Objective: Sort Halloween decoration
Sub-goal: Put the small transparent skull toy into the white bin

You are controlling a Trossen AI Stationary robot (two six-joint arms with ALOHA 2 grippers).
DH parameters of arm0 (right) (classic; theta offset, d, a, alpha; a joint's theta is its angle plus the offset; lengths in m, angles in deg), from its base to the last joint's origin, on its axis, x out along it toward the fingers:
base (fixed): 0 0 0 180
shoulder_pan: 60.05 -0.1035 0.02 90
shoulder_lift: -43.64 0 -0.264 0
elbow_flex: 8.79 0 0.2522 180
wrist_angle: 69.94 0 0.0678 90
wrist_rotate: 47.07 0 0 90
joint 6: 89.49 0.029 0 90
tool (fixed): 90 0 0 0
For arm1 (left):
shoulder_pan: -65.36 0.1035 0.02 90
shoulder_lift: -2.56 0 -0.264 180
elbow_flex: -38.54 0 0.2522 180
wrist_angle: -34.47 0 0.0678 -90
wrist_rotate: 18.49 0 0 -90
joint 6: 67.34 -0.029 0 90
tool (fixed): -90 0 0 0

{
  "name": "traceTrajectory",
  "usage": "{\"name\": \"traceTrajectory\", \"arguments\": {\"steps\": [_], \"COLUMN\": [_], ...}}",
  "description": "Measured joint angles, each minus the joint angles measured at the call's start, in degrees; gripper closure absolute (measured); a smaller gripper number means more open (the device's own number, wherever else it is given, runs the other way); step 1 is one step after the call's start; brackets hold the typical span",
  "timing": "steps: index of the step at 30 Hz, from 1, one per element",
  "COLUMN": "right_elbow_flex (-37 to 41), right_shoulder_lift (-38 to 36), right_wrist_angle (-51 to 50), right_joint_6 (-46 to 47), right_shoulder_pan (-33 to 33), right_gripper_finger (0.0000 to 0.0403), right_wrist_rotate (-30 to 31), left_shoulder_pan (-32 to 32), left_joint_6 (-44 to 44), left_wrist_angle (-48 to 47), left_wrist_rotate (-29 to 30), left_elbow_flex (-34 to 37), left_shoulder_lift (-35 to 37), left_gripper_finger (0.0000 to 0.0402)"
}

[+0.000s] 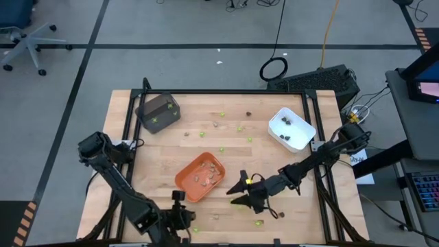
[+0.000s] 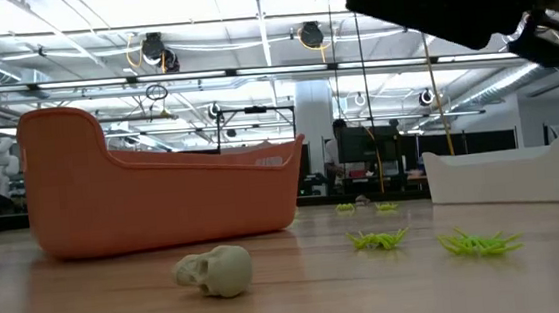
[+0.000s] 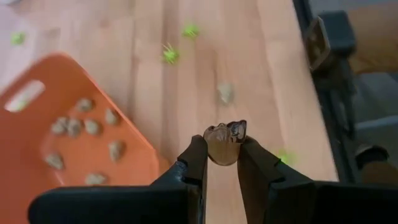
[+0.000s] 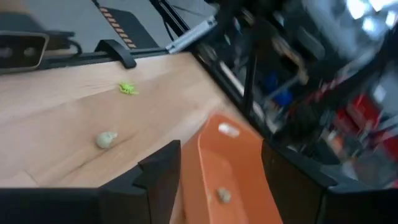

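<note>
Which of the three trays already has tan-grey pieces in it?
The orange tray near the table's front; tan-grey pieces lie inside it, unlike the white and dark grey trays at the back.

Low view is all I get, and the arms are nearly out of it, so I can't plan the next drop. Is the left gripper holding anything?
Observer: Yes. The left gripper has its jaws shut on a dark brown piece, over bare wood beside the orange tray.
Operator: What's inside that tray?
Observer: Only tan-grey pieces, as far as the left wrist view shows.
Operator: And the right gripper?
Observer: The right gripper is open and empty, just to the right of the tray.
</note>
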Motion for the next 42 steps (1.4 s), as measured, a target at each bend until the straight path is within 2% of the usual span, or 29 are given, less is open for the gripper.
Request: {"name": "traceTrajectory", "arguments": {"steps": [7,12,19,30,34,42], "right_elbow_flex": [-4.5,-8.5,-12.4,-12.9,-12.8,-12.8], "right_shoulder_lift": [3.6,5.2,5.6,5.6,5.6,5.6], "right_wrist_angle": [2.6,-0.7,-7.6,-9.9,-11.4,-13.1], "right_joint_6": [-9.7,-15.1,-19.6,-24.5,-24.2,-24.1], "right_shoulder_pan": [-1.9,-2.1,-1.2,2.2,3.4,5.0], "right_gripper_finger": [0.0193,0.0193,0.0193,0.0194,0.0208,0.0261], "right_wrist_rotate": [0.1,0.2,0.6,1.6,0.6,-0.7], "left_shoulder_pan": [6.3,10.2,13.7,17.9,19.3,21.3], "left_joint_6": [-1.8,-2.1,-3.4,-4.4,-5.1,-8.0], "left_wrist_angle": [0.0,2.3,5.7,7.8,7.6,8.7], "left_wrist_rotate": [0.0,-2.6,-5.7,-10.8,-11.6,-13.8], "left_elbow_flex": [-2.1,-2.3,-2.3,-2.3,-2.3,-2.2], "left_shoulder_lift": [0.0,0.1,0.1,0.1,0.1,0.1], "left_gripper_finger": [0.0347,0.0347,0.0347,0.0347,0.0347,0.0347]}}
